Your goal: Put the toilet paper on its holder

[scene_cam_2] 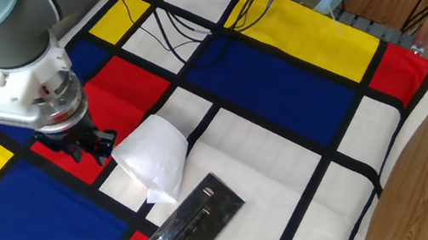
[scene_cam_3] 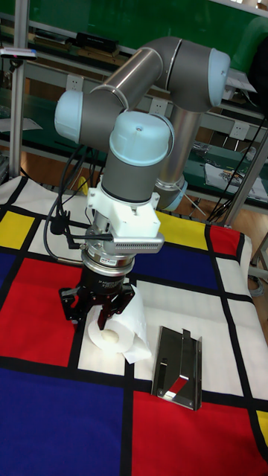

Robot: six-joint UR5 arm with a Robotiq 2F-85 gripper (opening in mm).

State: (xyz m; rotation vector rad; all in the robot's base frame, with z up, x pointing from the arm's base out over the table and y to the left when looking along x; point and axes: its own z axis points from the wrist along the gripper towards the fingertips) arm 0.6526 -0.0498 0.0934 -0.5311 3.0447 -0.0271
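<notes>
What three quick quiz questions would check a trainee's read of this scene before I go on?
1. True or false: the toilet paper is already on the holder.
2. The gripper is: A) open above the roll's end, B) clamped on the holder, C) out of view.
3. Fill in: the holder lies flat on the ____.

Key: 1 false; 2 A; 3 tablecloth.

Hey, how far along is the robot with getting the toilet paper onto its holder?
Early. Nothing is done yet: the toilet paper lies on the cloth beside the holder, not on it. In hand: the gripper hangs open at the roll's end, holding nothing. Left: grasp the roll, lift it, and set it on the holder.
</notes>
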